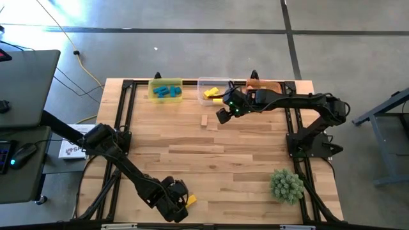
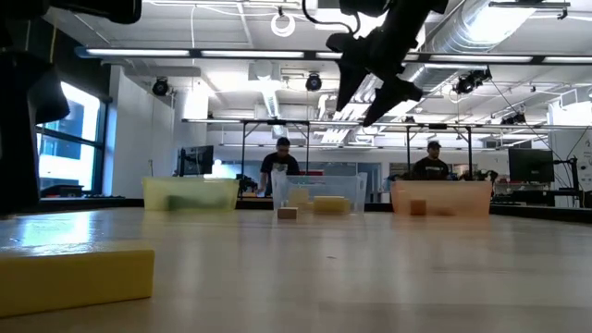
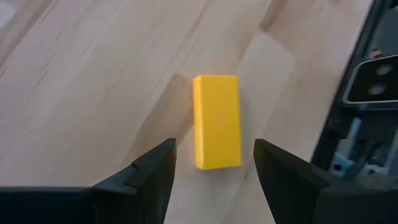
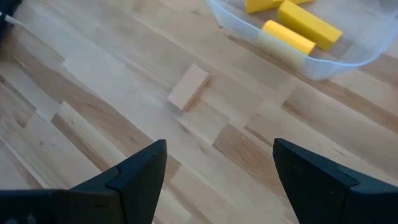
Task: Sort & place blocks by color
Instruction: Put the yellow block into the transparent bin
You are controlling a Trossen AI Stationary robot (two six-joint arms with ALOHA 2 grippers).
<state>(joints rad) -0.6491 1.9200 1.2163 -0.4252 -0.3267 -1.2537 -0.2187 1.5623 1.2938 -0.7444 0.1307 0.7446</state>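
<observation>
Two loose blocks left: yellow bar [image 3: 217, 121] lies flat on the tabletop [image 1: 223, 160] between my left claw's [image 3: 214, 163] wide fingers, light, rigid, probably slick paint, so I'd pinch its long sides mid-length; right claw [image 4: 217, 163], wide, empty, hovers near the plain wood block [image 4: 188, 87].

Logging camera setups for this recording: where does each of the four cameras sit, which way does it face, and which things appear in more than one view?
High: overhead, straight down; both arms, left gripper over the yellow block.
Low: table height, level toward the bins; right gripper above.
Left wrist: down past open fingers at the yellow block.
Right wrist: down past open fingers at the plain wood block and clear bin.
Shared: high and low both show the yellow block and the plain wood block.
</observation>
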